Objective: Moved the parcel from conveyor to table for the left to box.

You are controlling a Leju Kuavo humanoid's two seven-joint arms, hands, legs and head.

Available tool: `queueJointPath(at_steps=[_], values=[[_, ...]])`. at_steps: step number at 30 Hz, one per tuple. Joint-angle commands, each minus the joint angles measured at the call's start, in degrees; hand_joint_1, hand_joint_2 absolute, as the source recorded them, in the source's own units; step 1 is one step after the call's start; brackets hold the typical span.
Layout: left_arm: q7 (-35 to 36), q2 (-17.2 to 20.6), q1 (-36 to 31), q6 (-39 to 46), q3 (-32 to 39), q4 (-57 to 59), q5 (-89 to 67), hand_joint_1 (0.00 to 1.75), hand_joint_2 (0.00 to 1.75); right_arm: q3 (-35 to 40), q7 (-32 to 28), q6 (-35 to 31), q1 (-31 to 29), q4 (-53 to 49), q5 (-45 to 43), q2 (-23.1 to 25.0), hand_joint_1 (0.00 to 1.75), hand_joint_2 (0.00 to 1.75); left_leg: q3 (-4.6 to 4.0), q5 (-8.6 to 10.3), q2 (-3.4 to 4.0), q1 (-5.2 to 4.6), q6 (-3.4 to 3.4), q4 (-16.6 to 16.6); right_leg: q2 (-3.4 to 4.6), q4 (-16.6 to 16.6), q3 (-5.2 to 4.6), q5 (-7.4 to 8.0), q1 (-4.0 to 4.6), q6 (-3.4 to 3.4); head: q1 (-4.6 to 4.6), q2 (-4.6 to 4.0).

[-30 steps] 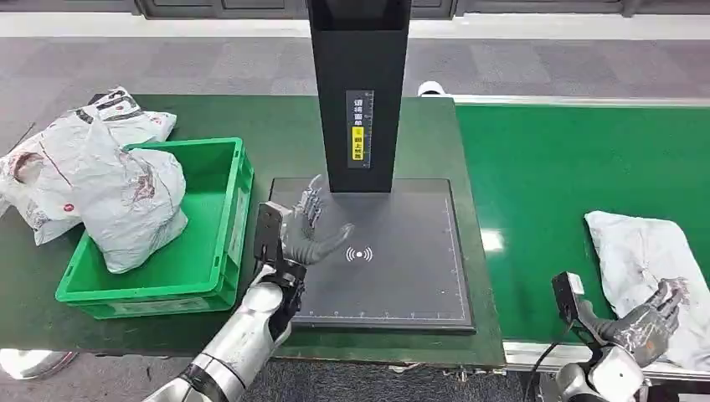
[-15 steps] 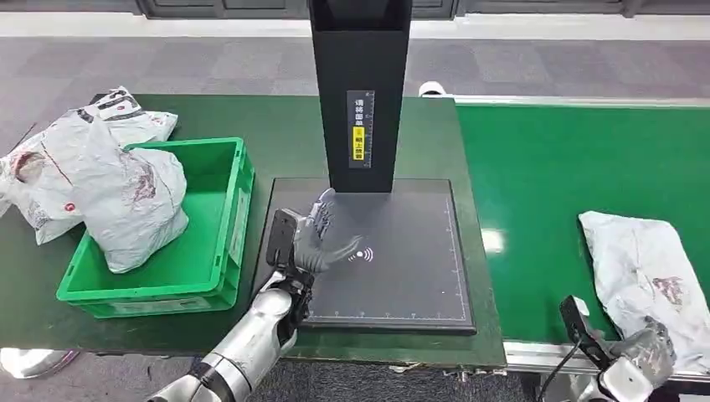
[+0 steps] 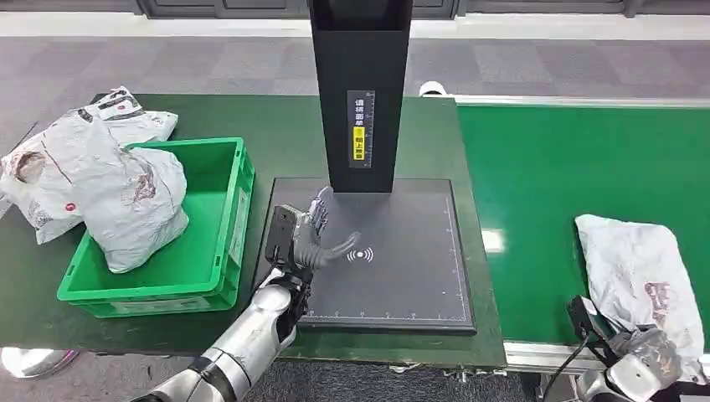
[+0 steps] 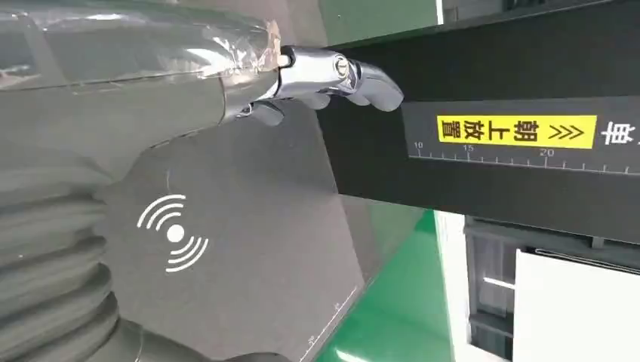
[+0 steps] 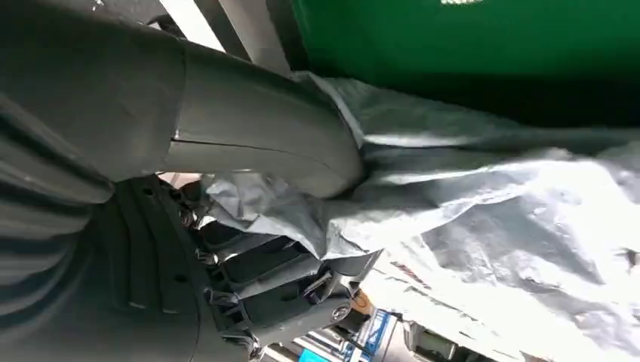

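Note:
A crumpled grey parcel [image 3: 640, 276] lies on the green conveyor [image 3: 569, 167] at its near right edge. My right hand [image 3: 649, 356] grips the parcel's near edge. In the right wrist view the thumb [image 5: 256, 143] presses on top of the parcel [image 5: 490, 196] and the dark fingers [image 5: 279, 294] curl under it. My left hand [image 3: 314, 234] hovers over the left part of the black scanner pad [image 3: 402, 268], fingers apart and holding nothing. In the left wrist view its fingertips [image 4: 332, 75] reach close to the black column [image 4: 490, 151].
A green crate [image 3: 201, 285] stands left of the pad with a grey parcel [image 3: 126, 197] in it; more parcels [image 3: 117, 113] are piled behind. The tall black scanner column [image 3: 360, 92] rises from the pad's far edge. The table's near edge runs just below the pad.
My right hand dropped toward the conveyor's near edge and closed on the parcel's edge; the parcel shifted slightly left. My left hand moved a little right over the pad.

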Motion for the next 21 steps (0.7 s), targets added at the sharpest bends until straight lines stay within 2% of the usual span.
queueJointPath(at_steps=[1,2,3,5,6,7,8,9,10,11,12,13,15,18,21], values=[[0.32,1.69,-1.76,-0.88,1.55,2.43,0.85,0.0,1.75,-3.84,-6.1,-6.81,-4.98,3.41,-0.97,1.65,1.75,1.75,0.23,-0.04,0.12,0.03,-0.01,-0.1,0.12,-0.13,0.21,0.01,0.04,-0.04,0.02,0.0],[0.34,1.77,-1.43,-0.44,1.89,1.84,0.72,0.0,1.75,-4.22,-10.42,-11.77,-5.63,2.45,-2.55,2.54,1.75,1.75,0.14,-0.04,0.22,0.02,-0.01,-0.05,0.22,-0.07,0.08,0.03,0.02,-0.04,0.02,0.0],[0.34,1.81,-1.28,0.02,2.07,1.58,0.56,0.0,1.75,-4.7,-13.17,-13.05,-5.62,0.26,-3.85,3.33,1.75,1.75,0.08,-0.03,0.17,-0.02,0.0,-0.04,0.17,-0.02,0.04,0.02,-0.02,-0.03,0.02,0.0],[0.27,1.37,-1.2,1.46,3.62,0.95,0.97,0.0,1.75,-8.32,-28.35,-13.05,-2.84,-16.52,-9.29,9.66,1.75,1.75,0.04,-0.05,0.3,-0.01,-0.01,-0.03,0.3,-0.01,0.01,0.05,-0.01,-0.03,0.02,0.0],[-0.17,1.28,-1.31,2.19,3.74,0.79,0.6,0.0,1.75,-9.42,-33.1,-13.05,-2.84,-18.8,-11.55,11.63,1.75,1.75,0.07,-0.08,0.51,0.0,-0.02,-0.05,0.51,-0.01,-0.04,0.09,-0.01,-0.06,0.02,0.0],[-1.12,1.0,-1.45,1.76,4.06,0.18,0.74,0.0,1.75,-9.68,-39.75,-13.05,-2.67,-22.11,-14.54,15.31,1.75,1.75,0.04,-0.05,0.38,-0.01,-0.02,-0.05,0.38,0.02,-0.03,0.07,-0.02,-0.05,0.02,0.0],[-1.85,1.09,-1.61,2.53,4.06,-0.54,0.0,0.0,1.75,-7.15,-45.74,-13.05,-2.26,-24.17,-20.15,18.51,1.75,1.75,-0.04,-0.03,0.37,0.03,-0.02,-0.01,0.38,0.02,-0.09,0.09,0.02,-0.05,0.02,0.0],[-2.32,1.25,-1.65,3.06,4.15,-1.25,-0.73,0.0,1.75,-1.11,-46.35,-11.65,-0.52,-26.82,-25.03,20.21,1.75,1.75,0.07,-0.07,0.71,0.08,-0.07,-0.05,0.73,0.0,-0.1,0.15,0.08,-0.12,0.02,0.0],[-2.2,1.37,-1.79,3.0,4.45,-1.63,-1.05,0.0,1.75,5.55,-42.59,-9.75,1.9,-31.9,-28.63,20.63,1.75,1.75,-0.01,-0.04,0.47,0.06,-0.06,-0.02,0.49,0.07,-0.08,0.09,0.05,-0.1,0.02,0.0],[-2.85,1.71,-2.16,4.83,4.88,-1.94,-2.1,0.0,1.75,14.85,-44.21,-6.31,5.19,-39.38,-35.47,20.76,1.75,1.75,0.15,-0.07,0.73,0.14,-0.14,-0.1,0.74,0.01,-0.04,0.12,0.13,-0.19,0.0,0.0],[-2.89,1.9,-2.35,4.52,5.35,-2.19,-2.03,0.0,1.75,20.44,-42.82,-3.86,6.68,-43.07,-38.72,20.9,1.75,1.75,0.1,-0.02,0.53,0.16,-0.13,-0.06,0.52,0.01,-0.05,0.11,0.2,-0.18,0.0,0.0],[-2.92,1.91,-2.57,5.48,5.99,-2.37,-2.37,0.0,1.75,26.44,-41.06,-6.1,7.96,-46.39,-36.94,21.01,1.75,1.75,0.03,0.03,0.26,0.08,-0.1,-0.02,0.25,0.08,-0.07,0.05,0.18,-0.14,0.0,0.0],[-3.11,2.1,-2.98,5.85,6.01,-2.8,-3.17,0.0,1.75,33.86,-38.23,-5.3,8.21,-49.25,-37.87,20.28,1.75,1.75,0.01,0.05,0.29,0.13,-0.17,-0.02,0.25,0.12,-0.1,0.03,0.26,-0.19,0.0,0.0],[-2.76,2.33,-4.06,7.39,5.92,-3.05,-3.94,0.0,1.75,40.55,-36.34,-5.2,6.37,-50.31,-37.08,20.04,1.75,1.75,-0.1,0.12,0.27,0.13,-0.25,-0.05,0.27,0.18,-0.24,0.04,0.24,-0.2,0.0,0.0],[-2.9,2.75,-4.32,9.31,5.54,-3.78,-4.81,0.0,1.75,47.59,-34.04,0.78,4.65,-48.63,-39.84,18.76,1.75,1.75,0.05,0.1,0.35,0.15,-0.28,-0.11,0.41,0.15,-0.15,0.02,0.25,-0.22,0.0,0.0]])
